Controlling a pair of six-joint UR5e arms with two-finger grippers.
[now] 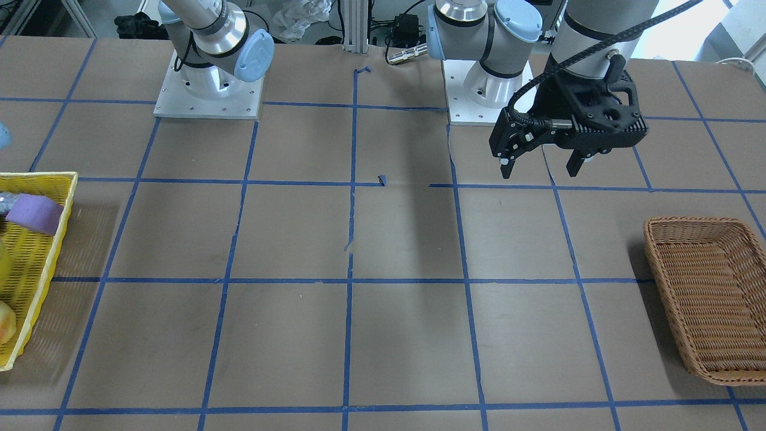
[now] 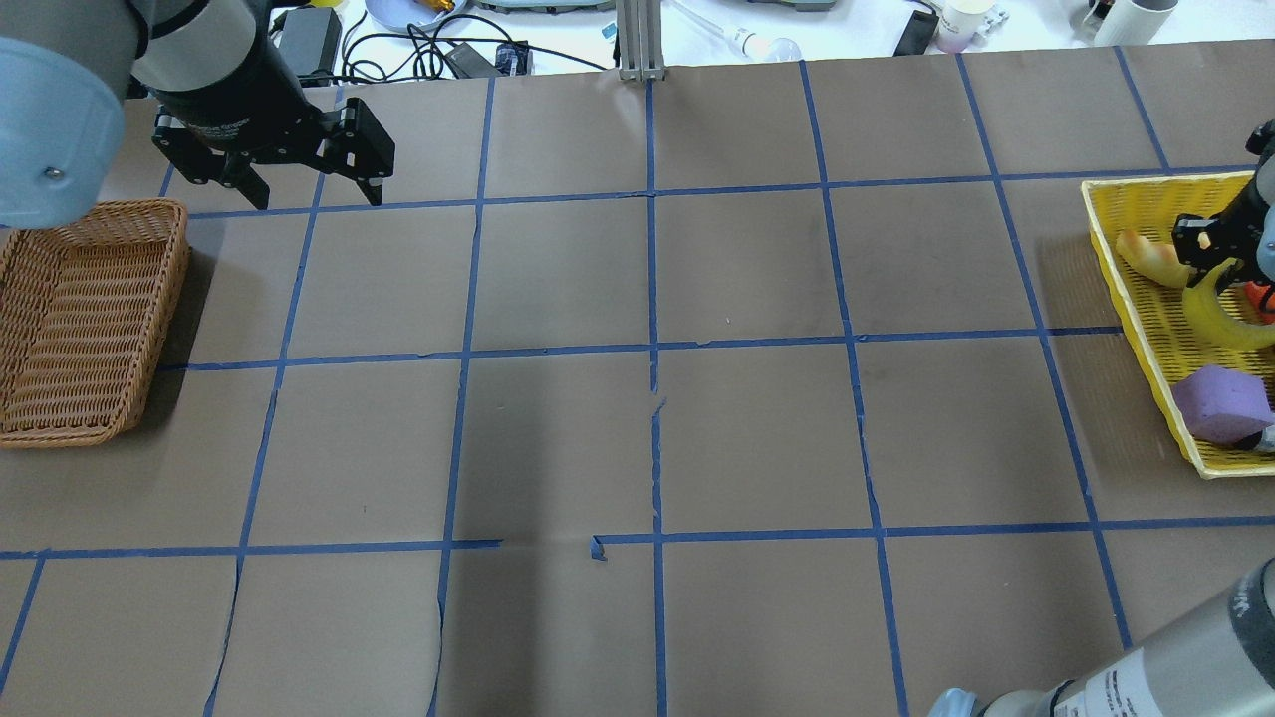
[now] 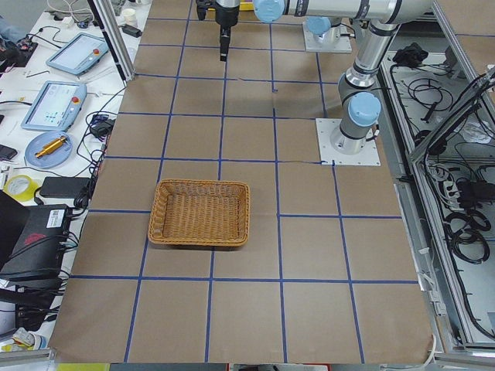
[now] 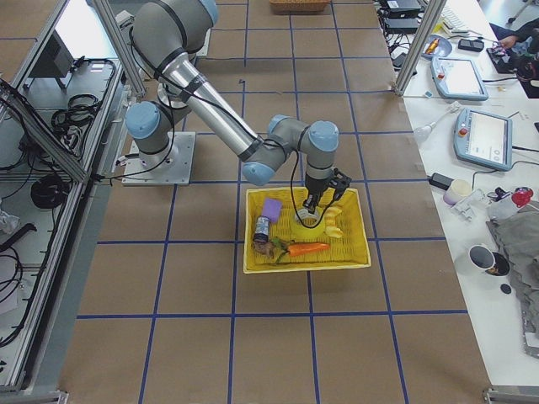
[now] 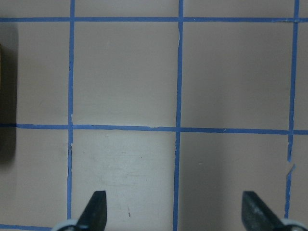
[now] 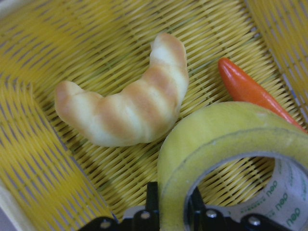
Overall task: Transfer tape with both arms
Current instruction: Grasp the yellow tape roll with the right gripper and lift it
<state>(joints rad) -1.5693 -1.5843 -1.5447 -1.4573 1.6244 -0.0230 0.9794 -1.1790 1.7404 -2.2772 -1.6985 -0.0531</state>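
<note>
The tape (image 6: 216,130) was pinched by its wall between the right jaws, 1 inside the ring, over the yellow basket (image 6: 72,38); left jaws were held wide apart.

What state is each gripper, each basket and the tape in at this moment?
left gripper: open, empty, above the table.
right gripper: shut on the tape.
tape: clamped by its wall, over the yellow basket.
yellow basket: holds a croissant, a carrot and a purple block.
wicker basket: empty.
</note>
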